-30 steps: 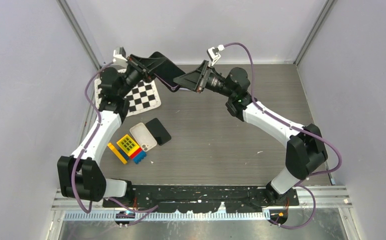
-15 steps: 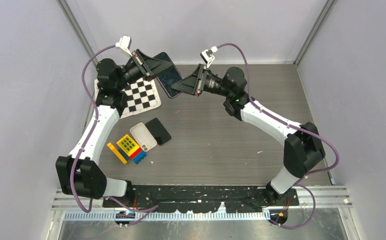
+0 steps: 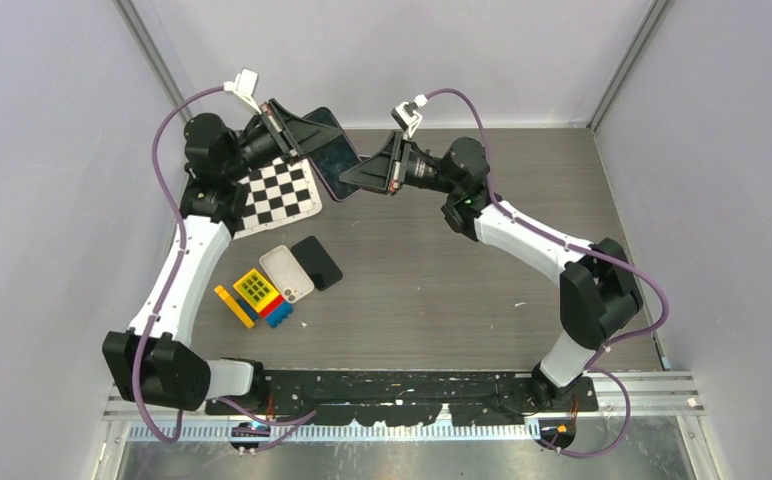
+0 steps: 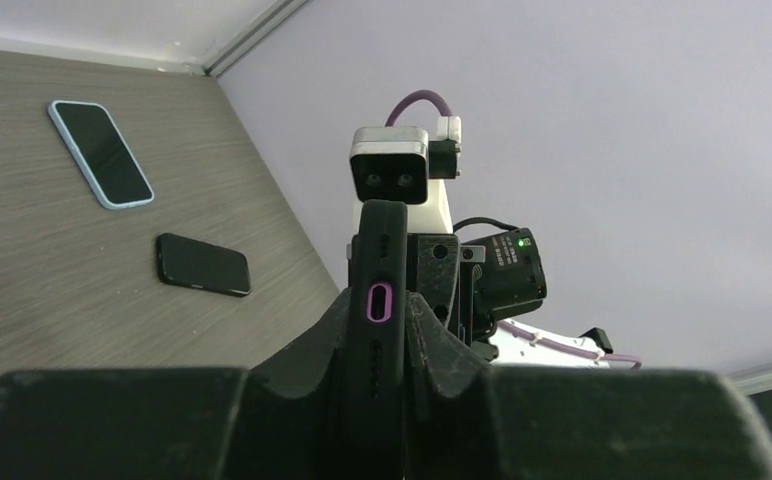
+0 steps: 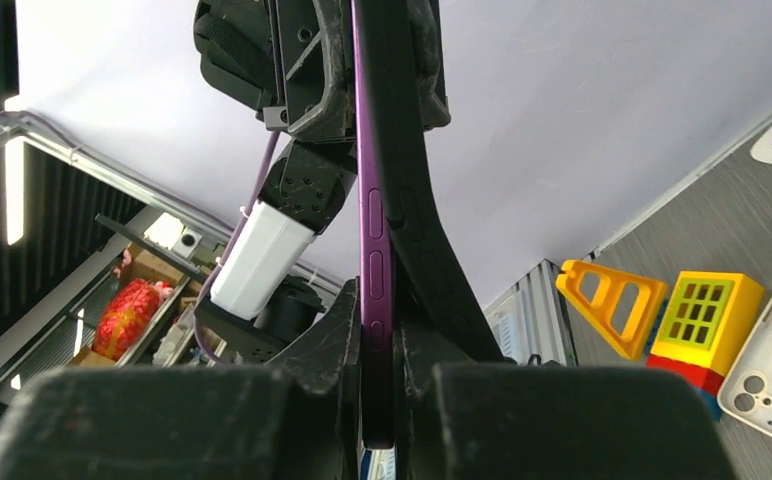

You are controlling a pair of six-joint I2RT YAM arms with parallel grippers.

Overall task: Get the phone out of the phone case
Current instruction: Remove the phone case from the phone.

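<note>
The left hand [image 3: 312,135], clamped on the case [image 5: 422,250], and the right hand [image 3: 355,177], clamped on the phone [image 3: 334,160], had shifted toward six o'clock, aloft; the case was apparently peeling away.

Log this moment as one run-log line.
left fingers: shut on case | right fingers: shut on phone | both aloft | case bowed off phone edge, not free

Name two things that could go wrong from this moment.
1. The right tool pinches the purple phone by its thin edge in mid-air; it may slip and drop onto the table.
2. The black case, clamped by the left tool, bows away from the phone; it could snap back.
</note>
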